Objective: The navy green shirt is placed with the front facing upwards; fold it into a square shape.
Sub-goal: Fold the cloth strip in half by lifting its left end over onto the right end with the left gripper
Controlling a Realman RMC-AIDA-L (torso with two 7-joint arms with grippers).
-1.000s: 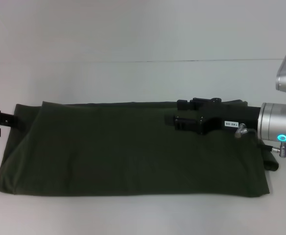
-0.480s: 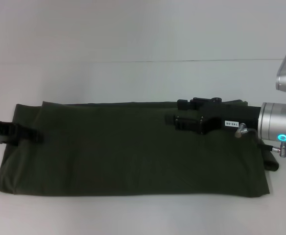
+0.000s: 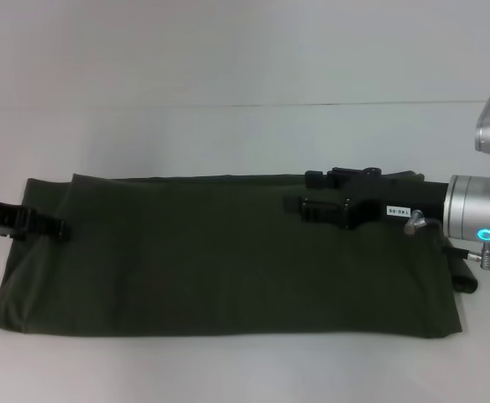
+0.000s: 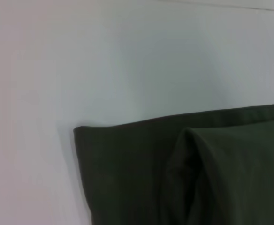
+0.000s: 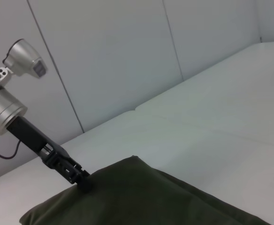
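One shirt, navy green shirt (image 3: 228, 256), folded into long band across white table (image 3: 228, 75), nearest me. My left gripper (image 3: 48, 227) at 9 o'clock edge, clenched on fabric. My right gripper (image 3: 312, 191) at 2 o'clock above far edge, fingers spread.

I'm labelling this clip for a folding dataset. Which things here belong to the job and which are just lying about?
Belongs to the job:
- navy green shirt, folded into a long band
- left gripper at its left end
- right gripper over its far right part

Just lying about:
- nothing; only the white table
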